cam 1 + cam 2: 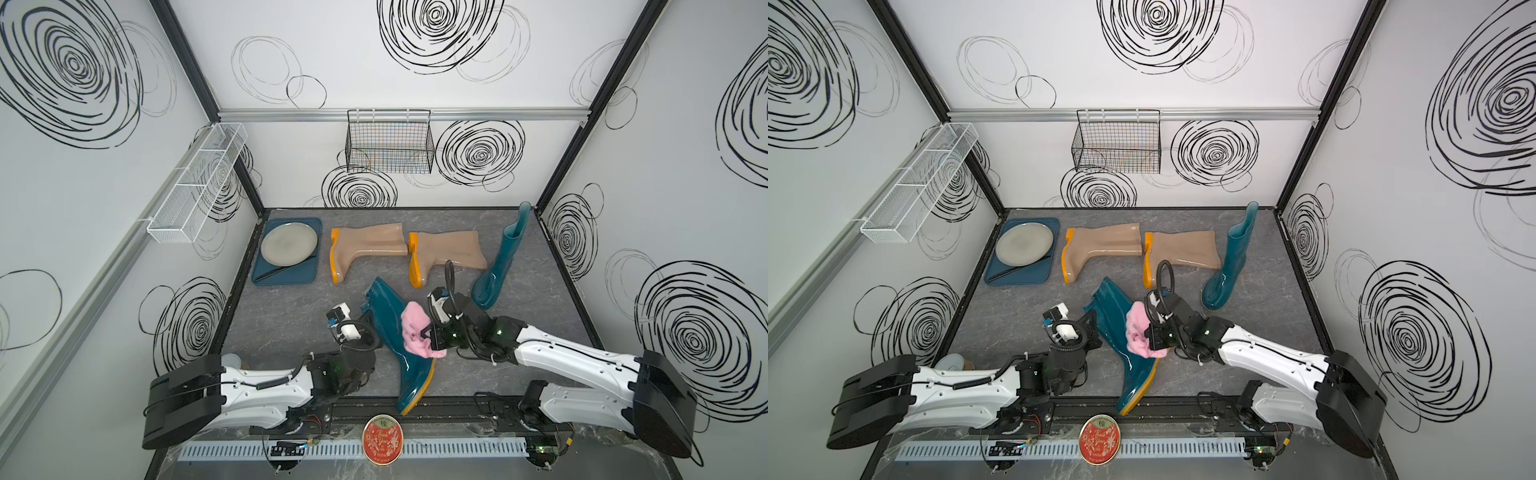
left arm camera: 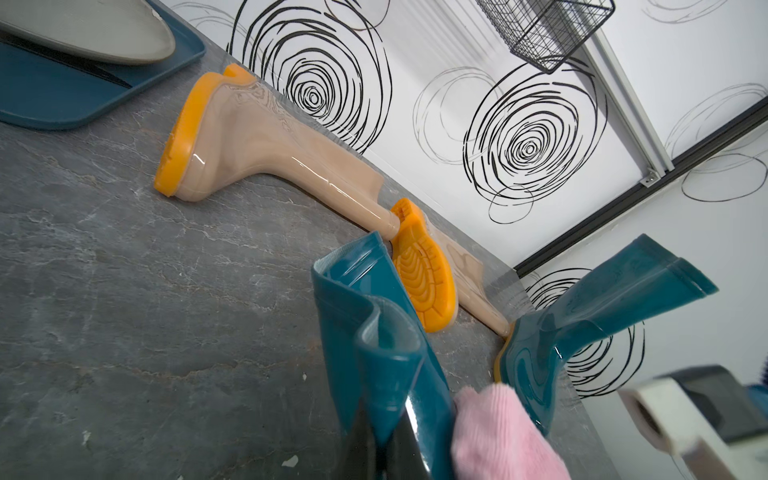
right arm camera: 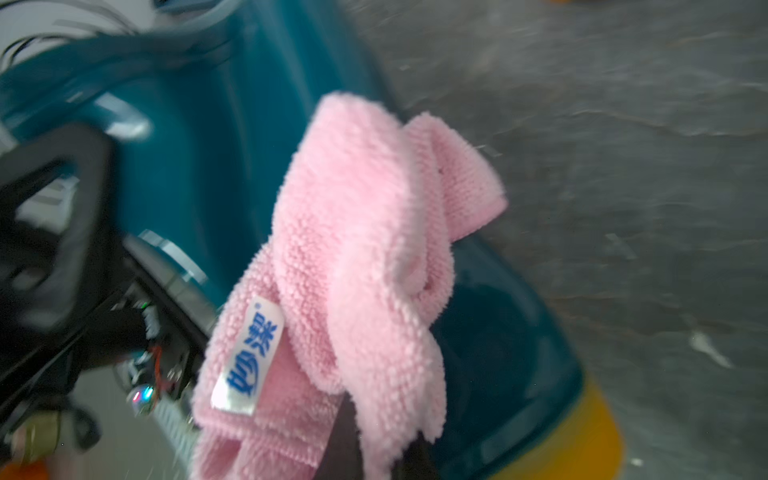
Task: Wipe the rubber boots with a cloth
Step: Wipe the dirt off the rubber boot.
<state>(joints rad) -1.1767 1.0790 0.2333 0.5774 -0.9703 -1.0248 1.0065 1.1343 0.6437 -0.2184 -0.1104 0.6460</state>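
Lower centre, the near teal boot (image 1: 409, 374) pokes its toe over the front edge; the left gripper (image 1: 367, 322) is closed on its shaft; the right gripper (image 1: 427, 335) clamps the cloth (image 1: 415, 328) against it; a hard stroke could yank the shaft free; upper centre, the tan boots (image 1: 365, 247) wait.

Both arms reaching inward, left pincer (image 1: 366, 323) closed, right pincer (image 1: 424, 332) closed

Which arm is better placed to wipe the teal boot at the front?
Right, likely. The right gripper is shut on the pink cloth, which lies on that teal boot; the left gripper pinches its shaft.
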